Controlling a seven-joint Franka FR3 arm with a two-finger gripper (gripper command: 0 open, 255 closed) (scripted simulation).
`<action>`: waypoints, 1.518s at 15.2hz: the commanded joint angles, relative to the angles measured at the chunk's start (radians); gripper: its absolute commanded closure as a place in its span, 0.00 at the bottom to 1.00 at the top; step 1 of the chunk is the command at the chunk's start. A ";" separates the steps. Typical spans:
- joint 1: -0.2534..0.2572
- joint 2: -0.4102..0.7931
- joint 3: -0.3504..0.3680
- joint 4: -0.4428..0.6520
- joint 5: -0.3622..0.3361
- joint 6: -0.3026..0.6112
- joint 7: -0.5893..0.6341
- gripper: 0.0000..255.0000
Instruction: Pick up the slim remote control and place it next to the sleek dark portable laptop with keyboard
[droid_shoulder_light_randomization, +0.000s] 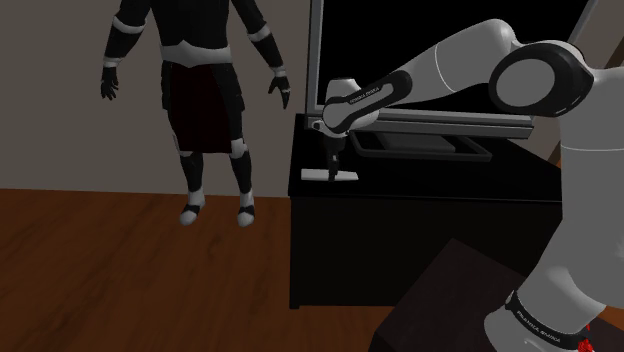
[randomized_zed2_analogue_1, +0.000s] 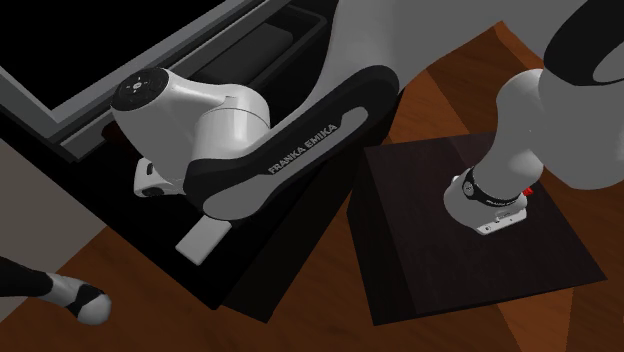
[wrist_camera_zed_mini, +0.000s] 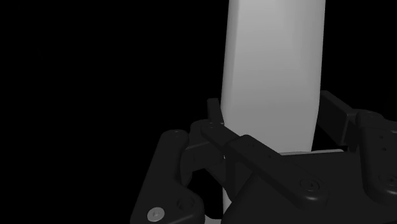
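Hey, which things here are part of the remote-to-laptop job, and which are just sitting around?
Part of the job:
light grey remote, near the front edge of the black cabinet
dark laptop, further back on the same top

Just there:
big black screen
armoured figure standing on the wood floor

Remote (droid_shoulder_light_randomization: 330, 176) on cabinet's (droid_shoulder_light_randomization: 420, 240) front edge, laptop (droid_shoulder_light_randomization: 420, 147) just behind, stand (droid_shoulder_light_randomization: 450, 290) beside cabinet

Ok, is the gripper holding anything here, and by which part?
The light grey remote, clasped across its width near its middle by the gripper; it looks to lie flat on the black cabinet, not yet lifted.
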 joint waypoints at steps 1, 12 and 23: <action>0.000 0.000 0.000 0.000 0.000 0.000 0.000 1.00; 0.002 -0.036 -0.003 0.030 -0.006 -0.066 0.005 1.00; 0.003 -0.086 -0.007 0.109 -0.015 -0.194 0.011 1.00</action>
